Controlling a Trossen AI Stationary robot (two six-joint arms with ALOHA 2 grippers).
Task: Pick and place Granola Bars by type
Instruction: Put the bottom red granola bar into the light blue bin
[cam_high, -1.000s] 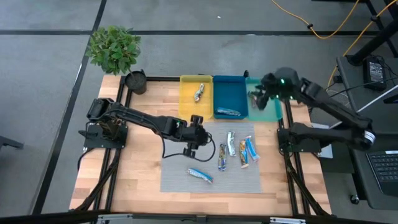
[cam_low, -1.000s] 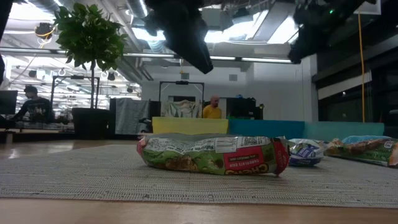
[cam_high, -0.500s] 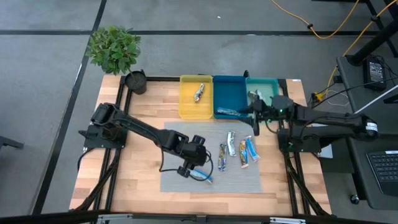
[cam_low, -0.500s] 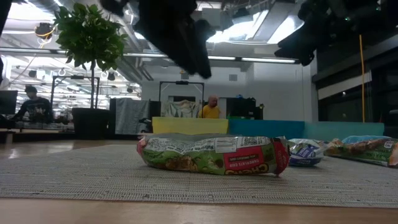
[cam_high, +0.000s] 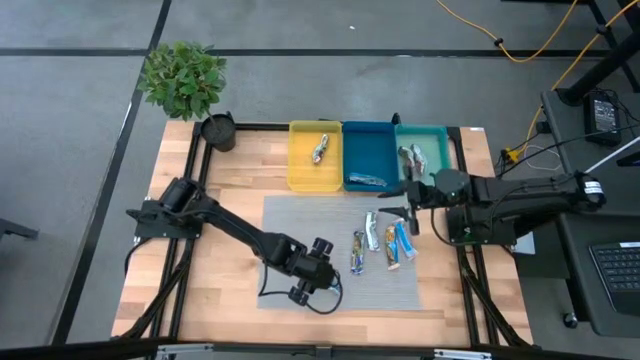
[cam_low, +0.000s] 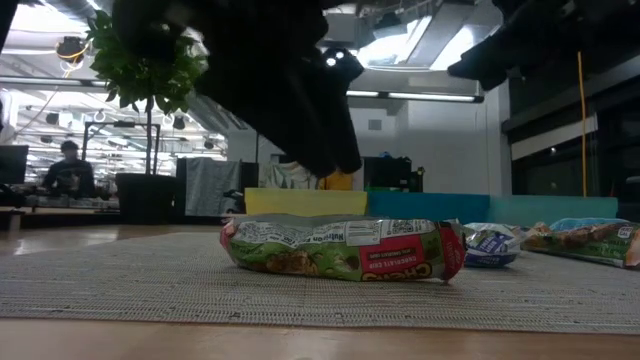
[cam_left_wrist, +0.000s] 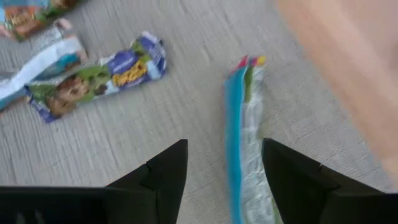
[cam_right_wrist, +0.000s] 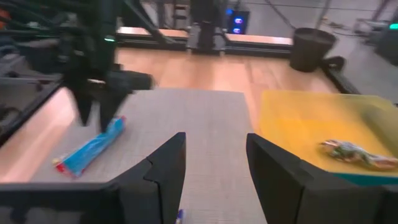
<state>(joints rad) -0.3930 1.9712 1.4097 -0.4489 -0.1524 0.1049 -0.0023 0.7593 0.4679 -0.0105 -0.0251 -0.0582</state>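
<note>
Left gripper (cam_high: 322, 283) hovering open over the lone blue granola bar (cam_left_wrist: 244, 143) on the grey mat (cam_high: 290, 220).

That bar is lying flat near the mat's front edge, well apart from the others, and the left wrist view is showing it between the two spread fingers (cam_left_wrist: 163, 174), which are gripping nothing (whether they are touching the wrapper cannot be told). Four more bars (cam_high: 380, 240) are sitting in a loose cluster on the right part of the mat. One bar (cam_high: 320, 148) is resting in the yellow tray (cam_high: 300, 170), another (cam_high: 366, 181) in the blue tray (cam_high: 368, 145), and two (cam_high: 411, 156) in the teal tray (cam_high: 435, 138). The right gripper (cam_high: 410, 207) is hanging above the mat's far right corner, fingers (cam_right_wrist: 158, 174) parted and empty.
</note>
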